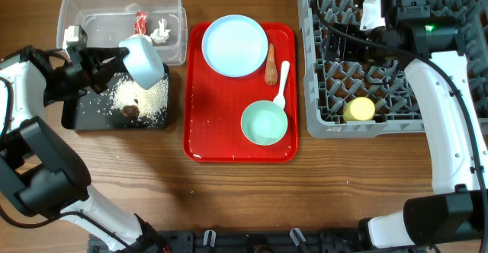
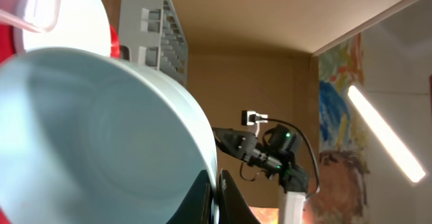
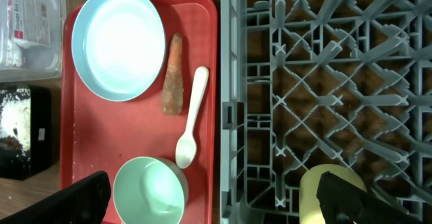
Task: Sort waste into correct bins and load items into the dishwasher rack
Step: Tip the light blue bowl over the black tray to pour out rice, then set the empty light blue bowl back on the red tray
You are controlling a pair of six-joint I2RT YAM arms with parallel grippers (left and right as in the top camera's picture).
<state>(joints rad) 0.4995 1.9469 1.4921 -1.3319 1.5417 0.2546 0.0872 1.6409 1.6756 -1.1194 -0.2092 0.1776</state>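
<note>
The left gripper (image 1: 120, 53) is holding a pale blue bowl (image 1: 145, 61) to the left of the red tray (image 1: 206, 135). Its jaws are pinching the bowl's rim, which the left wrist view shows passing between the dark fingers (image 2: 233, 200). The bowl is tilting mouth-down over a black bin (image 1: 80, 114) lying just left of the tray. White rice (image 1: 152, 97) is lying in that bin around a brown lump (image 1: 130, 110), possibly a food scrap. Behind the bin, off the tray's far left corner, a clear plastic container (image 1: 76, 1) is holding crumpled wrappers (image 1: 141, 23).

On the tray, a pale blue plate (image 1: 234, 46) is sitting at the far end and a green bowl (image 1: 264, 123) at the near right. A carrot piece (image 1: 271, 64) and a white spoon (image 1: 281, 85) are lying between them along the right edge.

The grey dishwasher rack (image 1: 320, 125) is standing just right of the tray, with a yellow cup (image 1: 359, 110) resting in its near end. The right gripper (image 3: 214, 196) is hanging over the rack's tray-side edge, jaws spread wide and gripping nothing. Its arm is blocking part of the rack's right side in the overhead view.
</note>
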